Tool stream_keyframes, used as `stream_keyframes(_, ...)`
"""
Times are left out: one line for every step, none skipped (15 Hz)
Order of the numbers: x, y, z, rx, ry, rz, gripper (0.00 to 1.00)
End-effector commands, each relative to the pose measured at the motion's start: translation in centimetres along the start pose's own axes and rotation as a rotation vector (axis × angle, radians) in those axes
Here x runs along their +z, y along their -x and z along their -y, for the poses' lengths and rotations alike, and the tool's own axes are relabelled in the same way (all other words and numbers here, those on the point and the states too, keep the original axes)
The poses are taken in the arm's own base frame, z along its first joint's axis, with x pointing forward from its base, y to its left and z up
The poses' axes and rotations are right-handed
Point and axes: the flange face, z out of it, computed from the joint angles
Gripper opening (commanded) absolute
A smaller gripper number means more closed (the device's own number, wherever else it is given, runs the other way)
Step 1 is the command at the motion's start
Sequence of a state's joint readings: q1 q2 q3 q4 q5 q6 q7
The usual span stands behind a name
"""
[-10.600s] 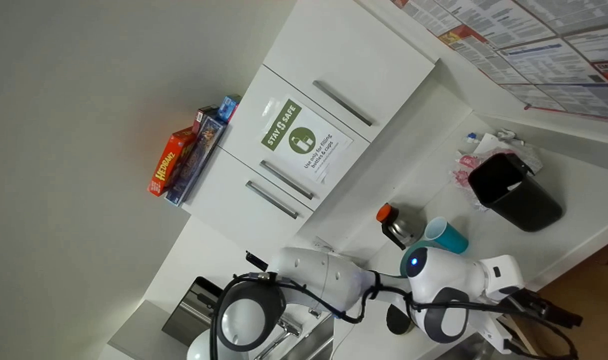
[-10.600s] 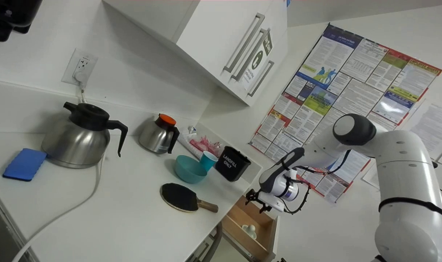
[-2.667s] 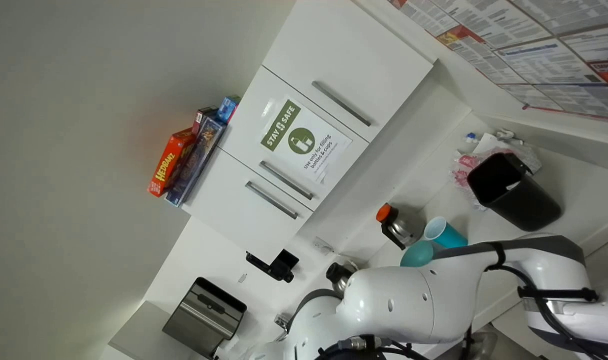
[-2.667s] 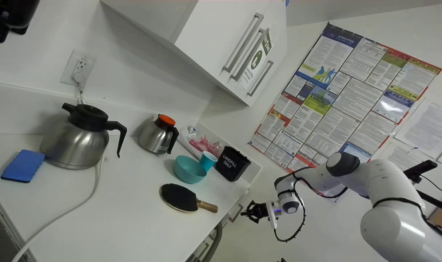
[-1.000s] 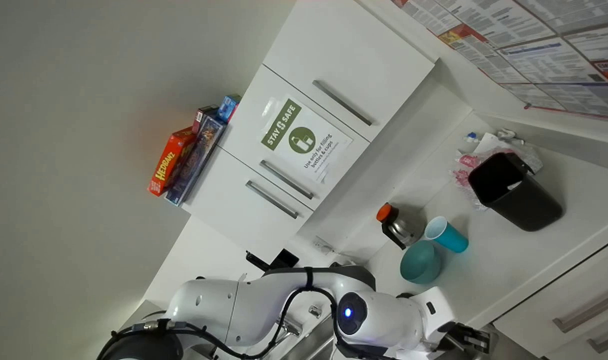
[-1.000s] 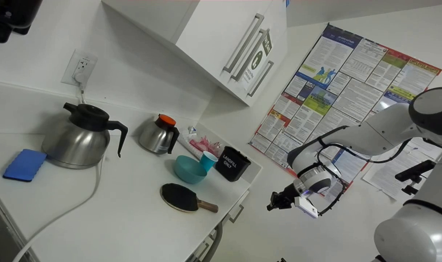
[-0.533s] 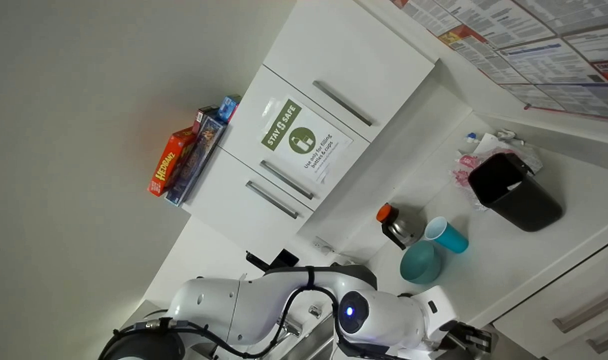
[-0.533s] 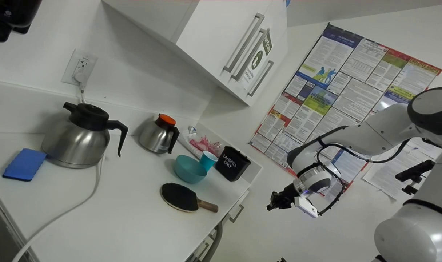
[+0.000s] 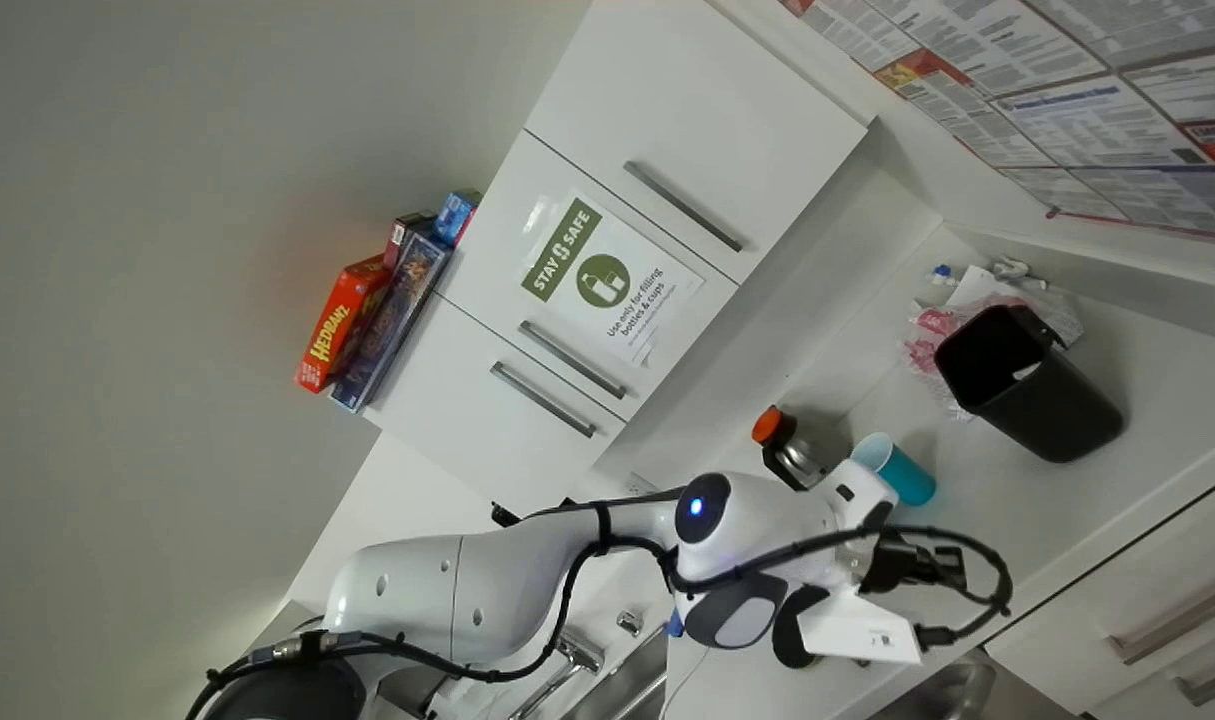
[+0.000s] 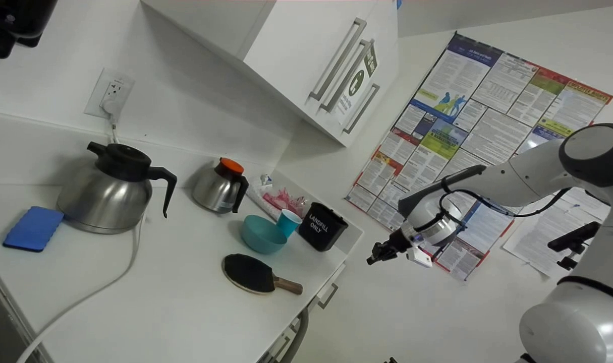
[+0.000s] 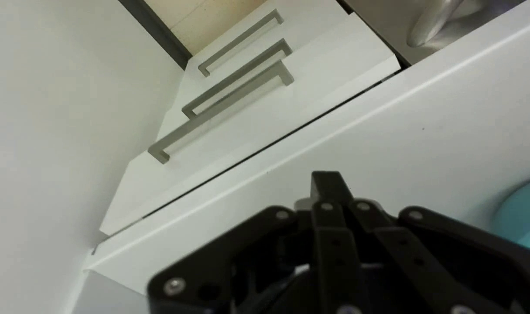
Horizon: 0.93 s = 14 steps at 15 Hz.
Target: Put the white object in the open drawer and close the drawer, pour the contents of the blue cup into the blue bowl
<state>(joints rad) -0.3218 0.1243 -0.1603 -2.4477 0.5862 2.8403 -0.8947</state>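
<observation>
My gripper (image 11: 330, 187) is shut, its fingertips pressed together with nothing between them. In both exterior views the gripper (image 9: 952, 568) (image 10: 373, 257) hangs in the air near the counter's front edge. The drawer (image 11: 247, 135) is closed beneath the counter, its front and grey handle facing the wrist camera. The white object is out of view. The blue cup (image 10: 288, 222) (image 9: 905, 476) stands upright right beside the blue bowl (image 10: 263, 236); what it contains does not show. Part of the bowl (image 11: 520, 218) appears at the wrist view's right edge; the arm covers it only in the first exterior view.
A black bin (image 10: 322, 226) marked LANDFILL ONLY stands close to the cup. Also on the counter are an orange-lidded pitcher (image 10: 218, 189), a bigger steel pitcher (image 10: 109, 201), a paddle (image 10: 248, 273) and a blue sponge (image 10: 34, 228). Cabinets (image 10: 306, 60) hang overhead.
About ten seconds ago the drawer stood open with a white object inside; now it is closed. Over the last half second my gripper has risen and the wrist has turned. Cup and bowl have not moved.
</observation>
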Motion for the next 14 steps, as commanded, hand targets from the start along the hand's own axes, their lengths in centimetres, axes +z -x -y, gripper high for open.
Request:
stream_keyframes(-0.7,-6.0,1.2,-0.174,-0.028,0.012,0.00)
stream_keyframes(-1.2,-7.5,1.9,-0.207,-0.029,-0.008,0.00)
stream_keyframes(-1.7,-8.7,2.7,-0.225,-0.035,-0.026,0.00)
stream_keyframes(-2.0,-9.7,3.5,-0.239,-0.045,-0.037,0.00)
stream_keyframes(-2.1,-10.3,4.4,-0.251,-0.051,-0.036,0.25)
stream_keyframes(-2.1,-10.8,5.4,-0.276,-0.058,-0.038,0.27)
stream_keyframes(-2.1,-11.1,6.2,-0.290,-0.060,-0.038,0.32)
stream_keyframes(-2.0,-11.4,6.8,-0.306,-0.067,-0.040,0.40)
stream_keyframes(-1.7,-11.4,7.9,-0.333,-0.080,-0.037,0.47)
stream_keyframes(-1.6,-11.4,8.6,-0.351,-0.086,-0.033,0.56)
stream_keyframes(-1.5,-11.5,9.4,-0.382,-0.097,-0.030,0.62)
stream_keyframes(-1.3,-11.6,10.1,-0.418,-0.108,-0.023,0.71)
stream_keyframes(-1.1,-11.7,10.9,-0.460,-0.115,-0.016,0.77)
stream_keyframes(-0.8,-11.9,11.6,-0.510,-0.122,-0.003,0.84)
